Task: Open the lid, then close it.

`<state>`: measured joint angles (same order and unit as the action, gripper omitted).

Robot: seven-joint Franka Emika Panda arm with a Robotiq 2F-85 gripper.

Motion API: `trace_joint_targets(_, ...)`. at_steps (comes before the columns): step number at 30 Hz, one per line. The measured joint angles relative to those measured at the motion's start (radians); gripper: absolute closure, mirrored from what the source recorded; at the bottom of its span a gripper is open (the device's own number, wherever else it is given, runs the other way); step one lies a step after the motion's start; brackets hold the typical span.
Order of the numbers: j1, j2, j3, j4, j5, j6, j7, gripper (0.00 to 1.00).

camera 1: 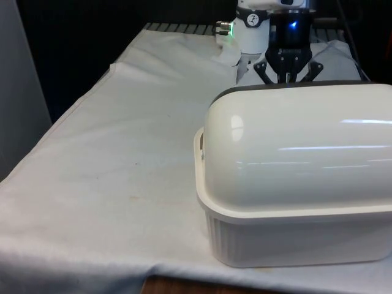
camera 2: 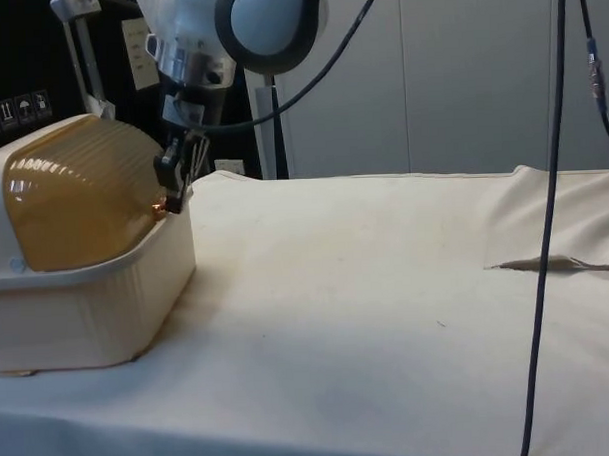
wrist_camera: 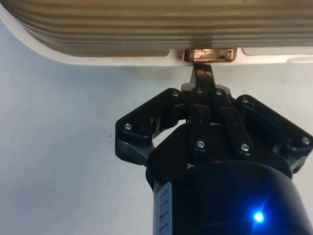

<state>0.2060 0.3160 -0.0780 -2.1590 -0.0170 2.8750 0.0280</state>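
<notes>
A cream bread box [camera 1: 294, 242] stands at the front view's right, its glossy back towards that camera. In the side view its ribbed amber roll-top lid [camera 2: 73, 191] is down on the base [camera 2: 87, 306]. A small copper-coloured handle [wrist_camera: 209, 55] sits at the lid's lower edge [wrist_camera: 146, 46]. My black gripper [wrist_camera: 201, 78] points at it with the fingers pressed together and nothing between them, the tips touching the handle's edge. From the side the gripper [camera 2: 173, 193] hangs just in front of the lid, and in the front view the gripper [camera 1: 286, 76] pokes up behind the box.
White cloth [camera 2: 366, 276] covers the table beside the box. A crease in the cloth [camera 2: 556, 264] rises at the side view's right, and a black cable [camera 2: 545, 230] hangs there. The table's edge [camera 1: 55, 128] runs along the front view's left.
</notes>
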Motion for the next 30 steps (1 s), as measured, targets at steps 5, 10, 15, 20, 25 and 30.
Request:
trace_joint_targets(5,0.001,-0.017,0.002,-0.025,0.0,0.0,-0.017,1.0)
trace_joint_targets(10,0.002,-0.03,0.002,-0.042,0.0,0.0,-0.031,1.0)
trace_joint_targets(15,0.001,-0.027,-0.002,-0.043,0.0,0.0,-0.043,1.0)
trace_joint_targets(20,0.001,-0.02,-0.012,-0.039,0.0,0.0,-0.054,1.0)
trace_joint_targets(25,0.0,-0.012,-0.023,-0.029,0.0,0.0,-0.065,1.0)
trace_joint_targets(30,0.0,-0.012,-0.025,-0.027,0.0,0.0,-0.069,1.0)
